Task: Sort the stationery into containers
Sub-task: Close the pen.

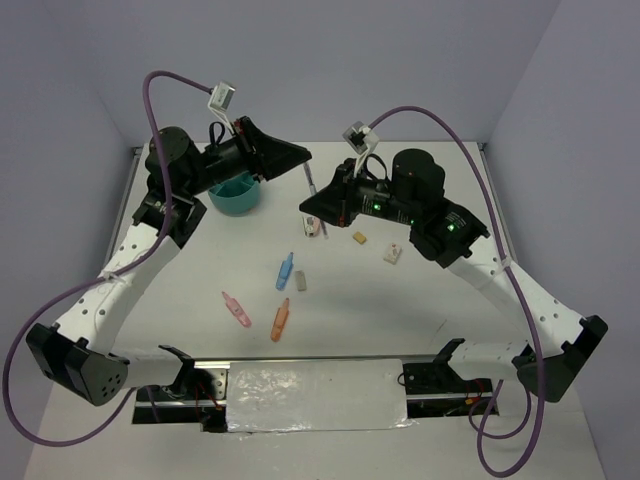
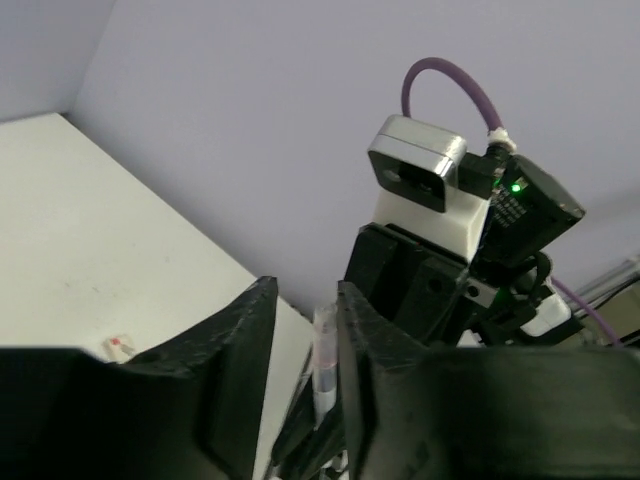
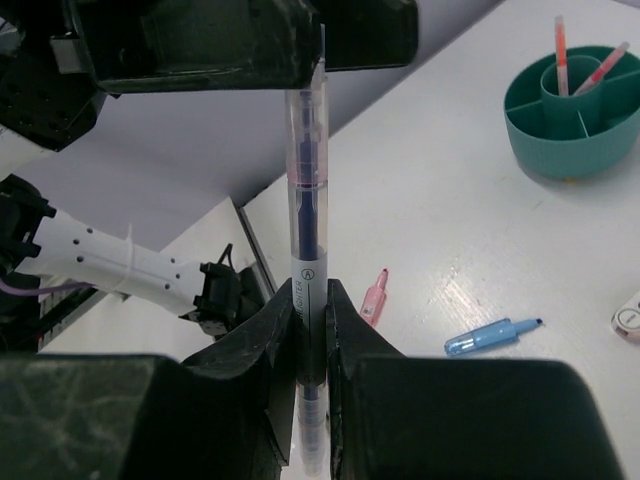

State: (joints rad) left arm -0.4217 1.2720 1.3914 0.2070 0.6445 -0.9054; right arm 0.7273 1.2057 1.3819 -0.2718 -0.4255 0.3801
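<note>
Our right gripper is clenched on the pen; our left gripper is closing, jaws apart around its other end.

From above, the left arm covers part of the teal organiser. Two bits on the worktop are too small to name. In the right wrist view the pen runs off the bottom edge
</note>
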